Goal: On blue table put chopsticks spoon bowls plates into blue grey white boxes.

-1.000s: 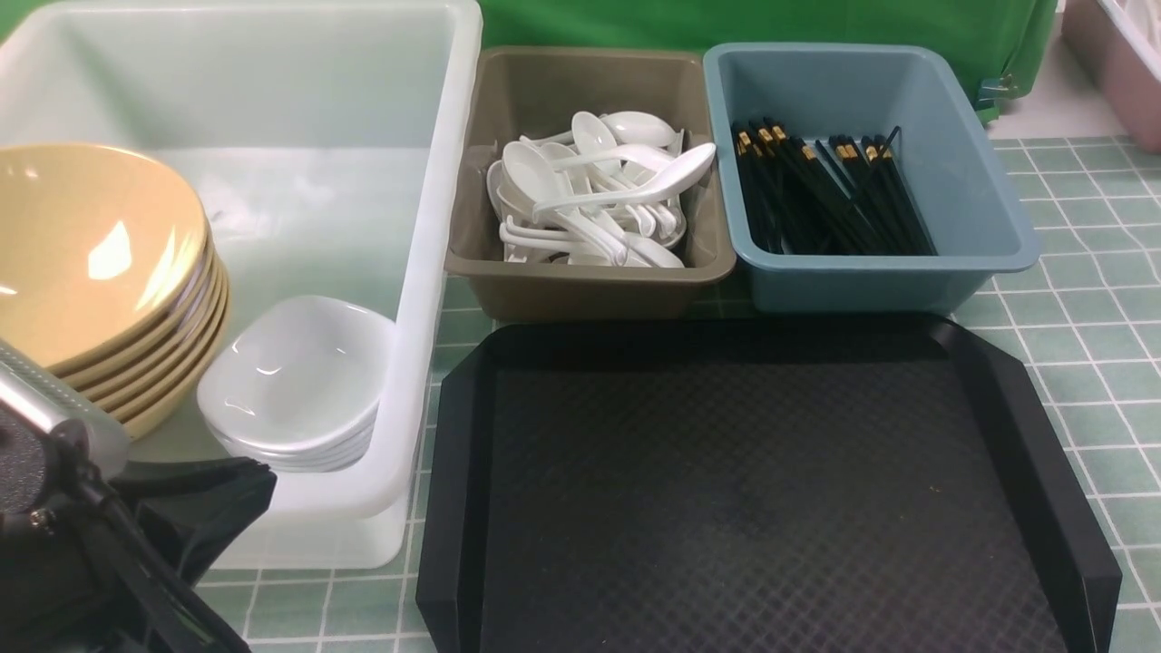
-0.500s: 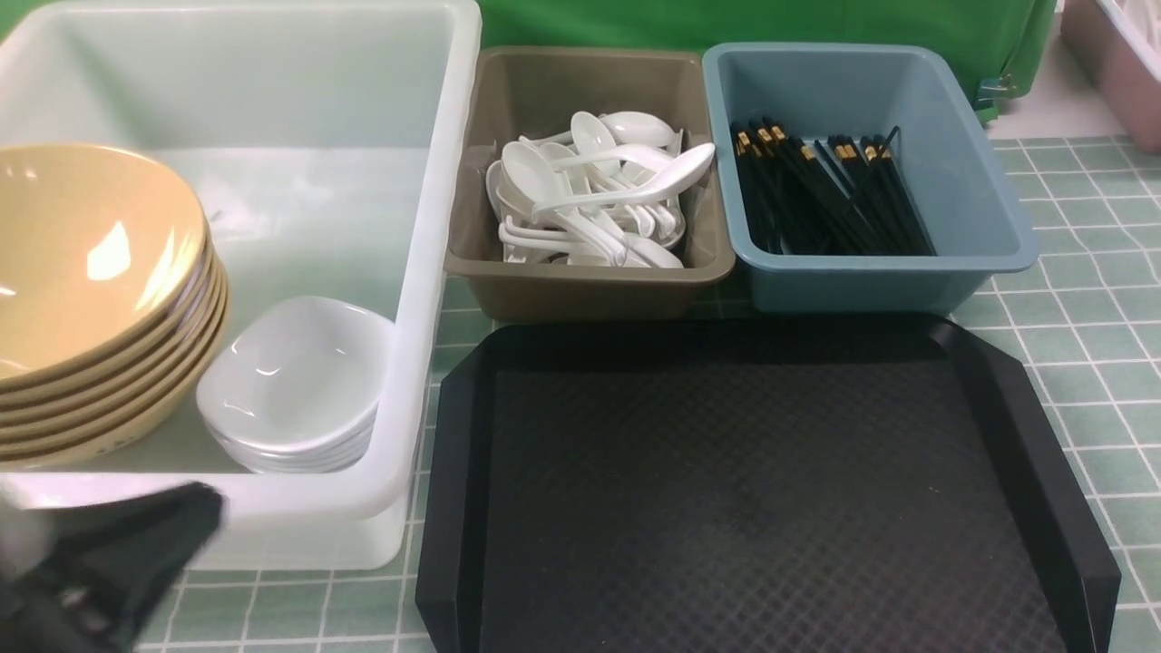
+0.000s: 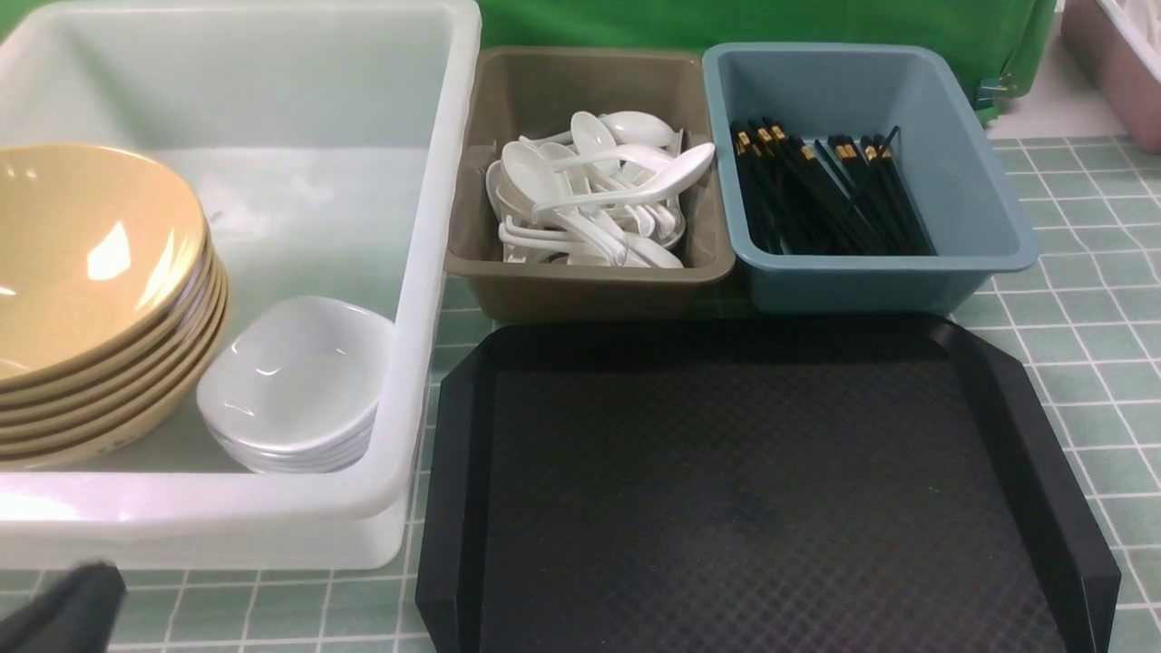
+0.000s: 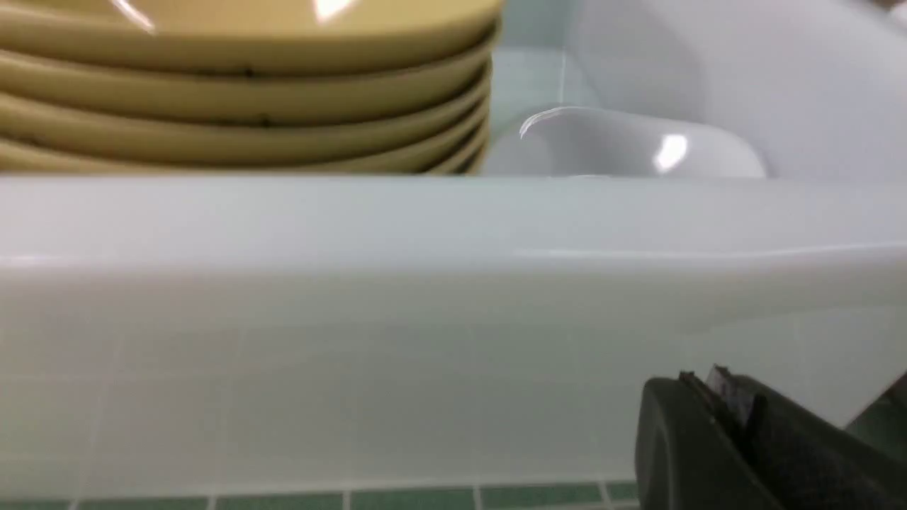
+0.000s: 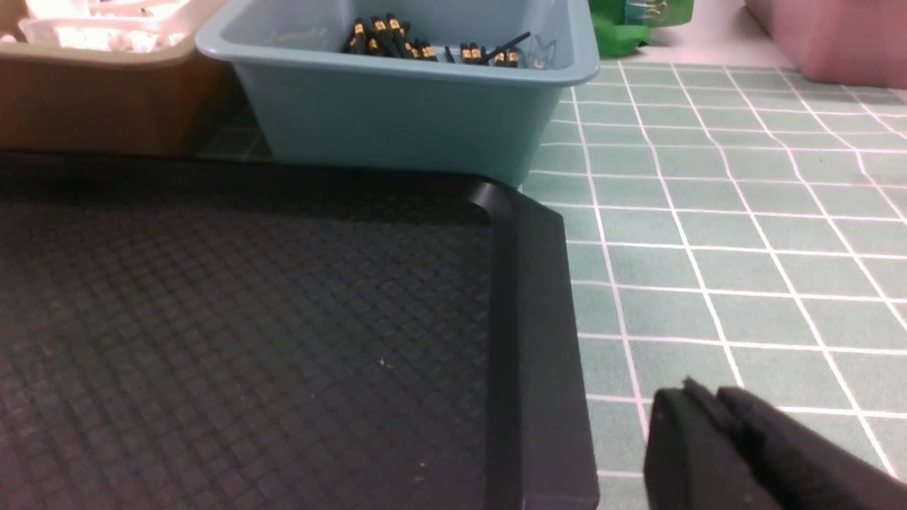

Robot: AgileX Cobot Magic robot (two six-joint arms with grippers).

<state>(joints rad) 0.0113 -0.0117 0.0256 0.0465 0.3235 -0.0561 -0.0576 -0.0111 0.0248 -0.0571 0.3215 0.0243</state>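
Observation:
A stack of tan bowls (image 3: 91, 290) and a stack of white plates (image 3: 295, 381) sit inside the white tub (image 3: 435, 227). White spoons (image 3: 599, 199) fill the grey bin (image 3: 580, 290). Black chopsticks (image 3: 825, 195) lie in the blue bin (image 3: 980, 209). My left gripper (image 3: 63, 608) is shut and empty, low in front of the tub's near wall (image 4: 425, 227), with the bowls (image 4: 248, 85) and plates (image 4: 623, 145) beyond it. My right gripper (image 5: 701, 393) is out of the front view. It hangs slightly open and empty over the blue table (image 5: 744, 212), beside the tray's right edge.
A black diamond-textured tray (image 3: 753, 490) lies in front of the grey and blue bins, with nothing on it. A pink crate (image 3: 1116, 63) stands at the far right. Green cloth (image 3: 771, 23) hangs behind the bins. Bare tiles (image 3: 1088, 345) show to the right of the tray.
My left arm has pulled back down and to the left, from in front of the tub's near corner to the frame's bottom-left corner. The bowls and plates have not moved.

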